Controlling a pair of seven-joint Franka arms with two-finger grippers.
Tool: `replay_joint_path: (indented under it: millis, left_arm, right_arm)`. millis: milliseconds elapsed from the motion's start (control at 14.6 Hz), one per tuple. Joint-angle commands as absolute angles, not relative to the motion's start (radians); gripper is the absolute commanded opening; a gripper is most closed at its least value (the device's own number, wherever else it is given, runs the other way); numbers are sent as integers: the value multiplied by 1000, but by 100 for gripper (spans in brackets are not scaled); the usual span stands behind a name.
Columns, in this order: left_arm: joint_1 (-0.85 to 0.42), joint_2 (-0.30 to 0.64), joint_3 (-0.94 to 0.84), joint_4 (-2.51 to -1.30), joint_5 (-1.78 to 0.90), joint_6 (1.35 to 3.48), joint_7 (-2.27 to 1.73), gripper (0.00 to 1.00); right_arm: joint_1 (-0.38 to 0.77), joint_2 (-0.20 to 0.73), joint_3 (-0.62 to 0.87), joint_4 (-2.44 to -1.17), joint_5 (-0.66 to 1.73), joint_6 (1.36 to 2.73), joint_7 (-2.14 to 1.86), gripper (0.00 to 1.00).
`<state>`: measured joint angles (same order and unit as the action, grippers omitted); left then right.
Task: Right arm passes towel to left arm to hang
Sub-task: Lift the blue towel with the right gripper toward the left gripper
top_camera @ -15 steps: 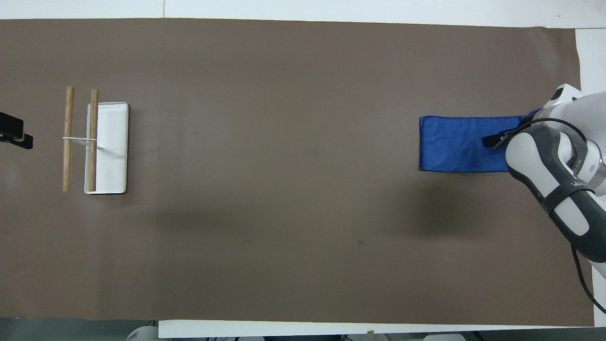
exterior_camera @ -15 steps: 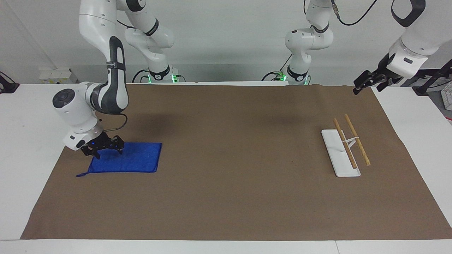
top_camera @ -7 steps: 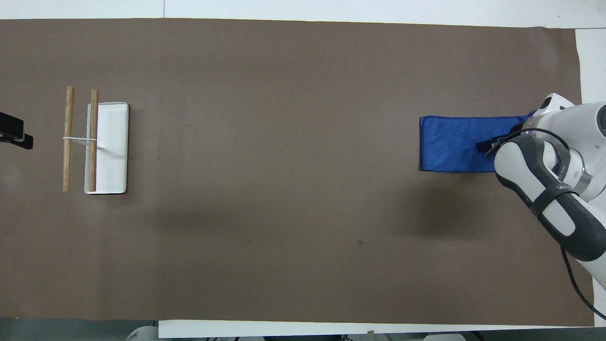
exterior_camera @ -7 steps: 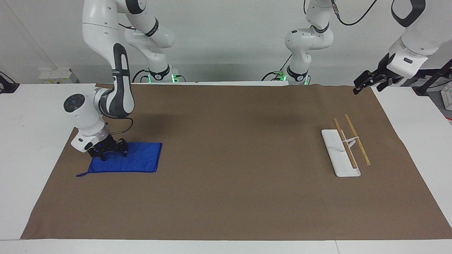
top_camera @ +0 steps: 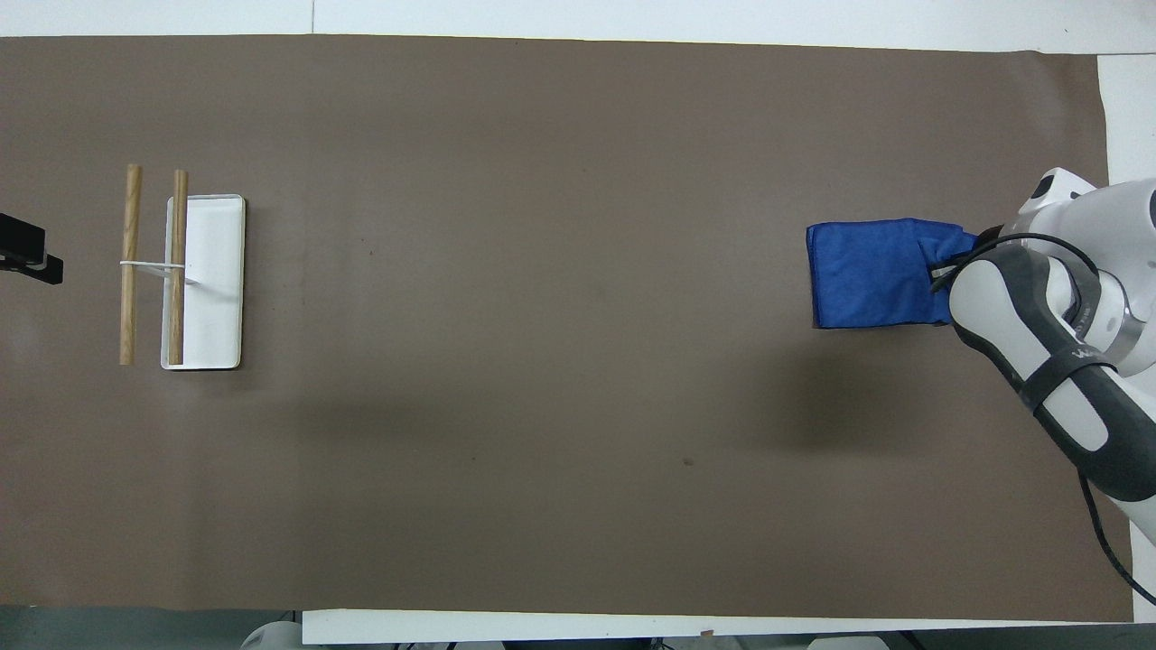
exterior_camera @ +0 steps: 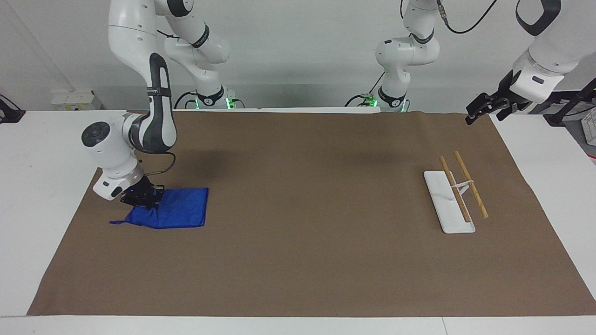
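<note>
Our right hand (exterior_camera: 141,199) has clamped the towel (exterior_camera: 179,213) and bunched its end upward since a moment ago; it still lies at our right arm's table end. Our left hand (exterior_camera: 484,108) waits, fingers wide open.

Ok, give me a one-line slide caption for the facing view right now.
Right gripper shut on the blue towel, bunching its end on the brown mat; left gripper waits raised near the wooden-bar rack.
</note>
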<state>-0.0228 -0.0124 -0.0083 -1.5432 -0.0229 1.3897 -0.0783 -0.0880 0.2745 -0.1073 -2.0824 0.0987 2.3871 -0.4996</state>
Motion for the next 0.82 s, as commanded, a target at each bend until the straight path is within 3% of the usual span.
replay_joint_path:
  millis: [0, 273, 547, 752]
  left_arm:
    - [-21, -28, -6, -1559, -29, 1399, -75, 100]
    - [-21, -29, -6, -1559, -29, 1399, -74, 100]
    - [-21, -29, -6, -1559, -29, 1399, -75, 100]
    - [-21, -29, -6, -1559, -29, 1399, -75, 100]
  right_arm:
    - [-97, 272, -106, -2027, 115, 2303, -515, 0]
    - [-89, 246, -81, -1935, 115, 2085, -383, 0]
    - [-87, 201, 92, -1794, 115, 1772, 89, 0]
    - [-89, 199, 239, -1706, 220, 1697, 468, 0]
